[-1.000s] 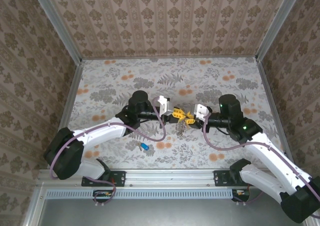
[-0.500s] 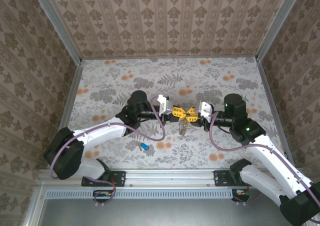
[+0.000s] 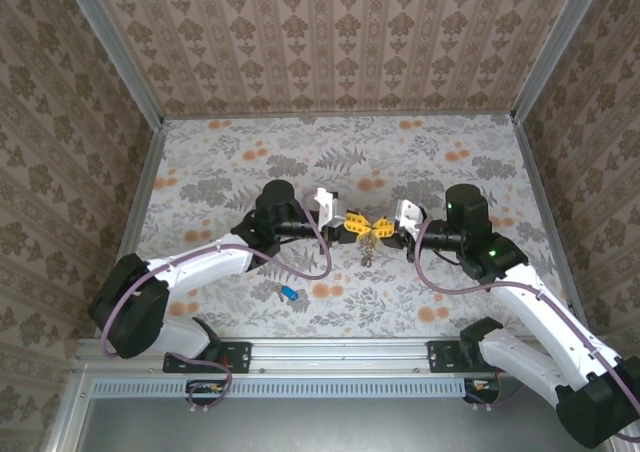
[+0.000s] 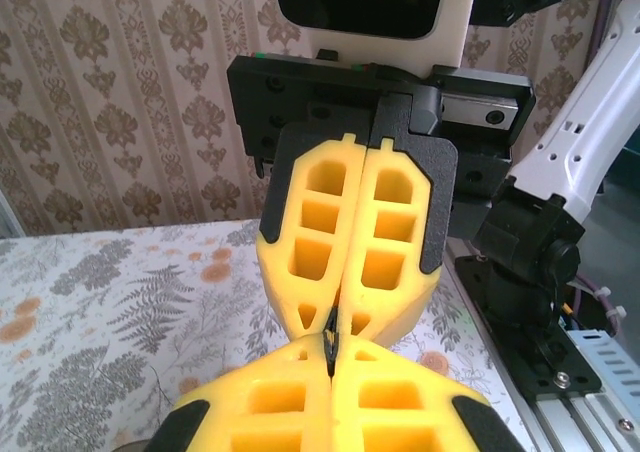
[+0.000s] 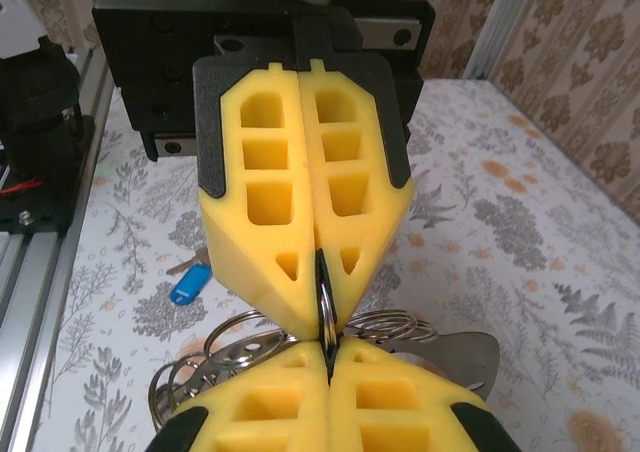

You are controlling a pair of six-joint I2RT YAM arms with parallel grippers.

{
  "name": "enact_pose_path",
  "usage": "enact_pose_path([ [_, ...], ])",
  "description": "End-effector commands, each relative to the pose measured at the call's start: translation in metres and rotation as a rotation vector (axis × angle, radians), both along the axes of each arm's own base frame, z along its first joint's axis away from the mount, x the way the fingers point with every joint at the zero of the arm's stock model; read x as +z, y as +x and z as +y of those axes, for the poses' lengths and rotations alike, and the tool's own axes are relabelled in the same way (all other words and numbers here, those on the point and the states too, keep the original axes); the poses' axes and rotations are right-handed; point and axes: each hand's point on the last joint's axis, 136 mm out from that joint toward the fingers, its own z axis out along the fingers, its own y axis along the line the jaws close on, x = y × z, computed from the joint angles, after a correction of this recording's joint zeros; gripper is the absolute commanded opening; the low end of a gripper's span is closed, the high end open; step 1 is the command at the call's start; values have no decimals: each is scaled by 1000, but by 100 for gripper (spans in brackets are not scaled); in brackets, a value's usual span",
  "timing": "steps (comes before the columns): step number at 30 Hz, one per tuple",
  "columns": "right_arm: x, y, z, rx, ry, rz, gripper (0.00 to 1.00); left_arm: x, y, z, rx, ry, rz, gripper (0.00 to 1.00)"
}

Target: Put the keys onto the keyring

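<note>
Floral table [image 3: 230, 162], loose blue key [image 5: 188, 284], keyring [image 5: 395, 322] coils clear from right wrist

readable text: none | labels, brands: none | numbers, signs: none

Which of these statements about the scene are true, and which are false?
1. The left fingers and the right fingers meet tip to tip above the table. True.
2. Both pairs of fingers stand wide open. False: both are shut, pinching the keyring where they meet.
3. The blue key lies on the table near the left arm. True.
4. The blue key hangs on the keyring. False: it lies on the table, apart from the keyring.
5. The keyring lies flat on the table. False: it is held up, and its metal loops hang below the fingers.
</note>
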Motion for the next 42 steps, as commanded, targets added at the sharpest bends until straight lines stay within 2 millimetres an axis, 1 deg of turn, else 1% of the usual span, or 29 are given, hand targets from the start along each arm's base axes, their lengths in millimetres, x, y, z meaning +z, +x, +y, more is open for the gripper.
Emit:
enact_pose_path([
  [1, 9, 2, -2, -3, -46, -17, 0, 5, -6, 7, -11, 62, -56, 8],
  [3, 8, 7, -5, -28, -80, -9, 0, -7, -4, 11, 13, 151, -72, 20],
  [4, 7, 8, -7, -35, -100, -7, 0, -12, -3, 13, 22, 200, -80, 21],
  [6, 4, 10, -9, -44, -143, -8, 0, -21, -2, 16, 26, 282, -83, 22],
  [9, 1, 13, -9, -47, -191, -9, 0, -24, 2, 17, 41, 338, -77, 22],
  [16, 1, 16, -5, -61, -243, -33, 0, -18, 9, 7, 54, 333, -41, 23],
  [18, -2, 16, -5, -64, -265, -34, 0, -17, 12, 3, 74, 331, -28, 26],
  [24, 1, 16, -3, -70, -279, -57, 0, -19, 21, -5, 110, 326, 11, 27],
  [25, 1, 15, -2, -67, -280, -62, 0, -20, 21, -6, 114, 326, 14, 26],
  [27, 0, 14, -1, -58, -289, -67, 0, -18, 22, -7, 124, 315, 16, 19],
  [28, -1, 13, 0, -55, -296, -70, 0, -16, 22, -8, 122, 304, 14, 18],
  [30, -3, 12, -1, -55, -312, -75, 0, -11, 21, -9, 122, 288, 16, 19],
  [33, -5, 12, -1, -56, -326, -83, 0, -8, 20, -10, 113, 278, 26, 22],
  [36, -6, 11, -1, -57, -330, -86, 0, -7, 17, -10, 95, 274, 36, 22],
  [37, -6, 11, -1, -57, -327, -87, 0, -6, 16, -11, 89, 275, 38, 17],
  [38, -4, 11, -1, -57, -322, -89, 0, -7, 15, -11, 81, 276, 38, 10],
  [39, -3, 10, 0, -54, -313, -92, 0, -7, 14, -11, 73, 278, 36, 0],
  [42, -1, 5, 2, -33, -291, -98, 0, -6, 12, -9, 70, 277, 18, 0],
])
